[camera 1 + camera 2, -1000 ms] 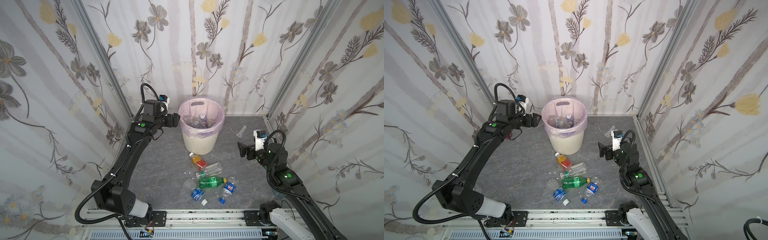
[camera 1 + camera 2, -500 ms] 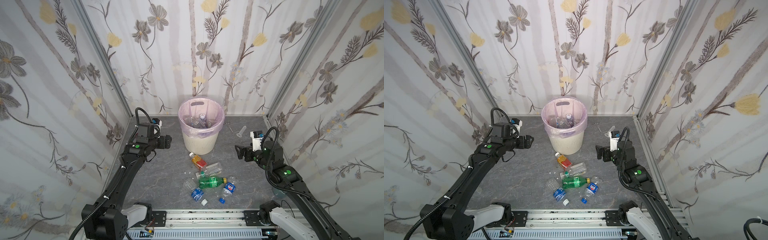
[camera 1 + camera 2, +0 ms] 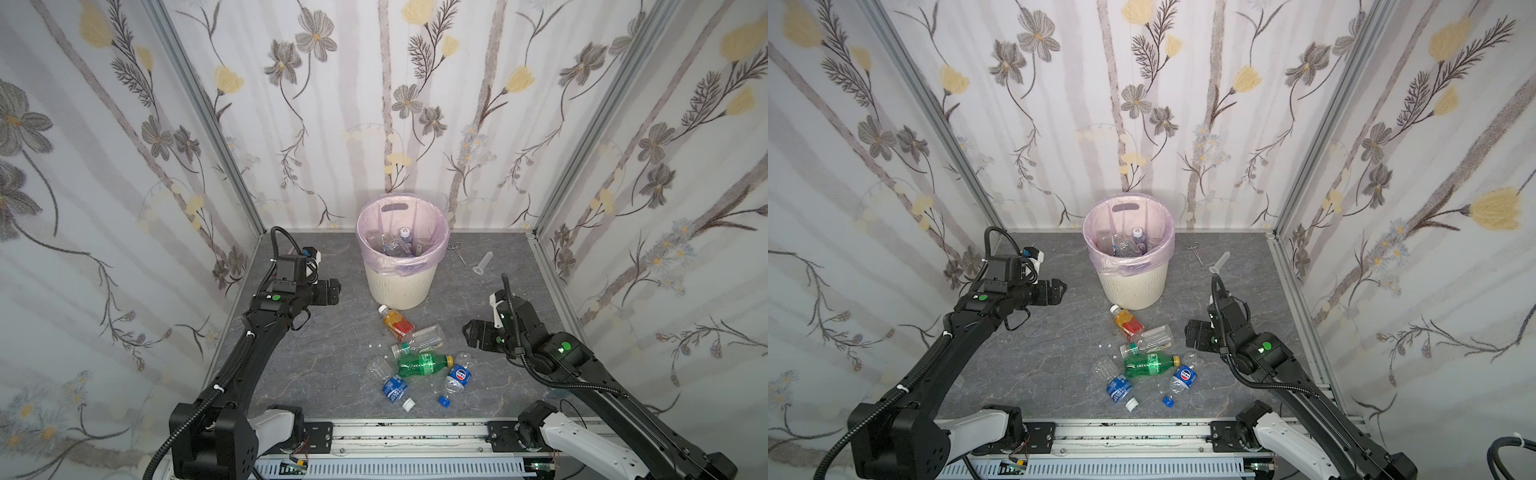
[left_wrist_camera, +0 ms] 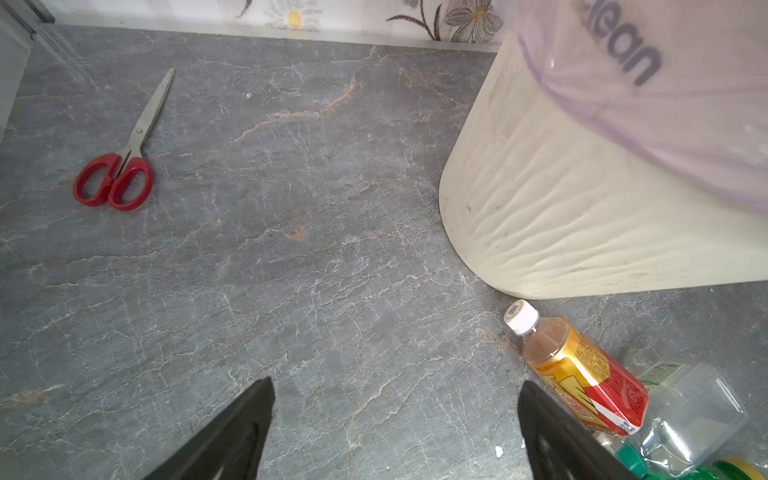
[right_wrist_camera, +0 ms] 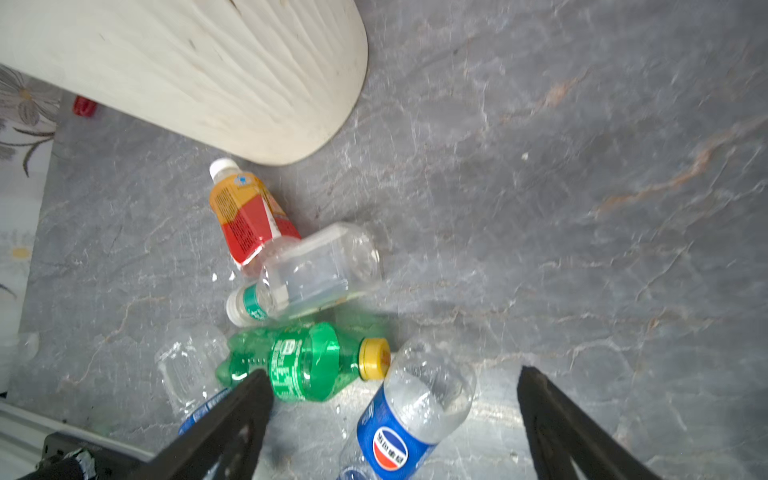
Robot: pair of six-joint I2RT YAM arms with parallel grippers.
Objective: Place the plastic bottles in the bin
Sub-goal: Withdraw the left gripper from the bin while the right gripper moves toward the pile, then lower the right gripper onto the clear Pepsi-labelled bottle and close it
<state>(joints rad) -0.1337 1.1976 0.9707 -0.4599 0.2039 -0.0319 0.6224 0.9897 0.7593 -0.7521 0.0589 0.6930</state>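
Note:
The bin (image 3: pixel 399 286) (image 3: pixel 1133 286) stands at the back middle, its pink liner holding several clear plastic bottles (image 3: pixel 401 243). On the floor in front of it lie an orange bottle (image 3: pixel 397 324) (image 4: pixel 582 370), a clear one (image 3: pixel 422 337) (image 5: pixel 316 270), a green one (image 3: pixel 419 365) (image 5: pixel 303 361) and two blue-labelled ones (image 3: pixel 457 376) (image 3: pixel 392 386). My left gripper (image 3: pixel 334 291) (image 4: pixel 397 382) hangs open and empty left of the bin. Right of the pile, my right gripper (image 3: pixel 469 332) (image 5: pixel 392 370) is open above a blue-labelled bottle (image 5: pixel 407 424) without gripping it.
Red-handled scissors (image 4: pixel 120 166) lie on the floor left of the bin. Metal forceps (image 3: pixel 457 251) and a clear tube (image 3: pixel 484 264) lie to the bin's right. A white cap (image 3: pixel 409 404) and a blue cap (image 3: pixel 444 401) sit on the two blue-labelled bottles near the front rail (image 3: pixel 395 432).
The left arm has come down and back from beside the bin's rim to low over the floor. The right arm has dropped lower and nearer the front, beside the bottle pile.

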